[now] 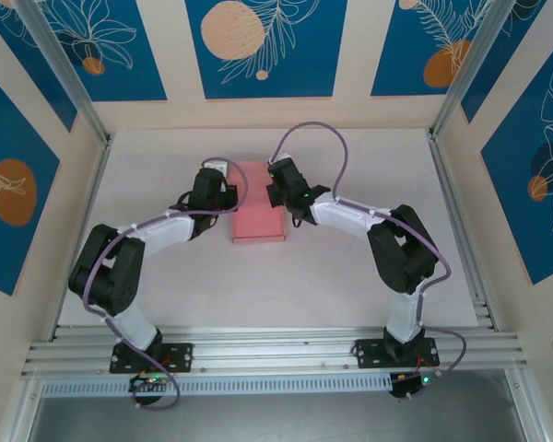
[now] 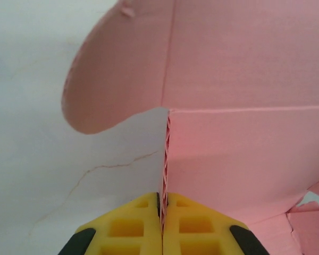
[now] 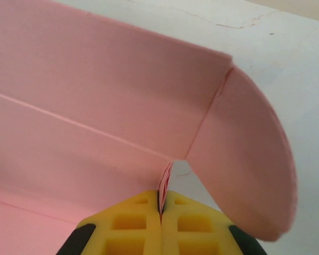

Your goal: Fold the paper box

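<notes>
The paper box [image 1: 257, 204] is a pale pink card piece lying in the middle of the white table, between the two arms. My left gripper [image 1: 223, 189] is at its left edge and my right gripper [image 1: 278, 191] at its right edge. In the left wrist view the yellow fingers [image 2: 133, 223] are shut on the corrugated edge of a pink wall [image 2: 244, 159], with a rounded flap [image 2: 117, 74] beyond. In the right wrist view the yellow fingers [image 3: 196, 223] pinch the edge of the paper box wall [image 3: 85, 143] beside a rounded flap [image 3: 250, 159].
The white table [image 1: 350, 276] has open room in front of and to both sides of the paper box. Patterned walls and aluminium posts [image 1: 64, 74] enclose the space. A metal rail [image 1: 276, 354] runs along the near edge by the arm bases.
</notes>
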Controlling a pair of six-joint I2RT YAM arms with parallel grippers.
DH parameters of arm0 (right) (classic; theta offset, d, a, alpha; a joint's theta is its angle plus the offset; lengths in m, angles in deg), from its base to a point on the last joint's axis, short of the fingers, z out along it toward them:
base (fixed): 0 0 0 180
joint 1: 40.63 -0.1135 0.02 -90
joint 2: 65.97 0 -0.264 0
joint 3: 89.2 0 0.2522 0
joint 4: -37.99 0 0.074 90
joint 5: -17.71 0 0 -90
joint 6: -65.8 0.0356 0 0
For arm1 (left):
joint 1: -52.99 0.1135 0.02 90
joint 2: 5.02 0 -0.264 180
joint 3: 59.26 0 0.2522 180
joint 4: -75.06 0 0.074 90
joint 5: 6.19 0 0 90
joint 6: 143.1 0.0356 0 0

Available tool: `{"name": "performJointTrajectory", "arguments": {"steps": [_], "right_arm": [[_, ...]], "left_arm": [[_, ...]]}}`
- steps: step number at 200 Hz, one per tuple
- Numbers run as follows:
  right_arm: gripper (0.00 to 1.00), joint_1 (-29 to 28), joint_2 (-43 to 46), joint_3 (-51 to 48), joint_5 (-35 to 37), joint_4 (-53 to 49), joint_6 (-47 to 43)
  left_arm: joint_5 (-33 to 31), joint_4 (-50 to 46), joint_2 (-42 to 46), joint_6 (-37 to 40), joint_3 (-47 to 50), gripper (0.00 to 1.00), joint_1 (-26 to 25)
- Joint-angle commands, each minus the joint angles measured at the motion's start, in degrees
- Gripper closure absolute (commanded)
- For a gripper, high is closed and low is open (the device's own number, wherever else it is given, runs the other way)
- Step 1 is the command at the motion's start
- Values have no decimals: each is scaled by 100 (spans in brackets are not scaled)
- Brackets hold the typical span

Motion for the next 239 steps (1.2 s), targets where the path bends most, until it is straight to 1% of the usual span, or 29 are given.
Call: {"name": "performJointTrajectory", "arguments": {"steps": [1, 25, 49, 70, 99, 148, 192, 239], "right_arm": [[100, -296, 267, -236, -55, 1096, 284], [100, -337, 245, -335, -208, 1601, 138], [100, -288, 118, -117, -465, 1762, -153], [100, -257, 29, 24, -667, 1878, -286], [100, -269, 0, -176, -734, 2128, -240], [100, -329, 93, -894, -673, 2680, 34], [100, -405, 150, -1300, -567, 2869, 355], [100, -623, 209, -1436, -366, 2860, 504]], "left_arm": [[398, 781, -107, -751, 36, 94, -254], [490, 1000, -227, -846, -8, 94, -285], [513, 1000, -498, -770, -411, 93, -285], [535, 1237, -722, -746, -624, 93, -342], [402, 1544, -886, -606, -668, 93, -507], [255, 2129, -889, -536, -69, 94, -687], [185, 2200, -600, -430, 544, 95, -789], [21, 2274, -361, -366, 1005, 96, -961]]}}
